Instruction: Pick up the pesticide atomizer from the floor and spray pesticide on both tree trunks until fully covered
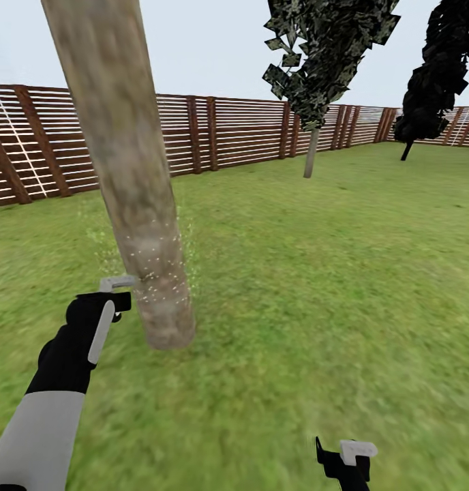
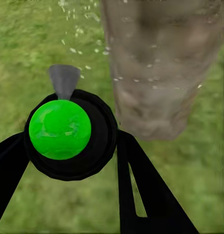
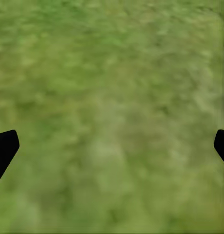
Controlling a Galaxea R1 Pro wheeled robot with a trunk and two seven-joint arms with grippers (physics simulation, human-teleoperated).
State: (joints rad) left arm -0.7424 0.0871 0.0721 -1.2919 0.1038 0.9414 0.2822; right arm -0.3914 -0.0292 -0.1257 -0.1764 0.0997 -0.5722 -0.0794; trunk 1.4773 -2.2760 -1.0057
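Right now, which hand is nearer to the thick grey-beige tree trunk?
Left. The left hand is raised right beside the thick grey-beige tree trunk, level with its lower part. The right hand hangs low over the grass, well away from it.

A green lawn (image 1: 330, 273) runs to a brown slatted fence (image 1: 228, 133) under pale grey sky (image 1: 214, 48).

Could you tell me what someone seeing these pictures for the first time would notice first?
The thick grey-beige tree trunk leaning up through the head view, with pale spray droplets speckling its lower part. Beside it, the left gripper holds the pesticide atomizer, whose bright green top dominates the left wrist view. A second tree stands by the fence.
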